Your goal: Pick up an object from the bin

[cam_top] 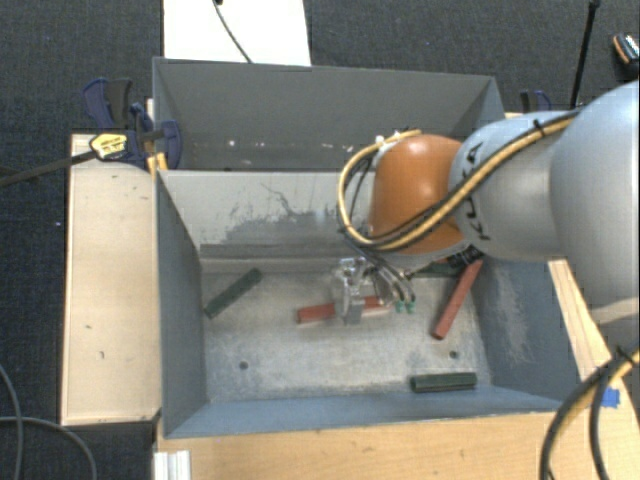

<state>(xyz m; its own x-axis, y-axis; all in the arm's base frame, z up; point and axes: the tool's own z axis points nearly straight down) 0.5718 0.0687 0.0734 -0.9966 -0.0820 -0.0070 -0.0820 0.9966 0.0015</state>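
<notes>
Red-brown flat rectangular bar (318, 314) lies on the floor near the middle of the grey metal bin (260, 363), and the jaws are down right at its midpoint, beneath the arm's orange wrist cover (415, 193). The metal of the jaws overlaps the bar, but whether they are spread or closed on it cannot be told, so no hold can be claimed. The step in hand looks like the grasp itself. The next move would call for a firm pinch across the bar's narrow width and a straight lift, which a hold near the centre should keep level. The bar's long axis runs nearly left to right, with the right end tipped slightly toward the back wall. A dark green flat bar (232, 293) lies well apart to the left, a second red-brown bar (455, 301) slants near the right wall, and another dark green bar (443, 381) lies by the front wall.
</notes>
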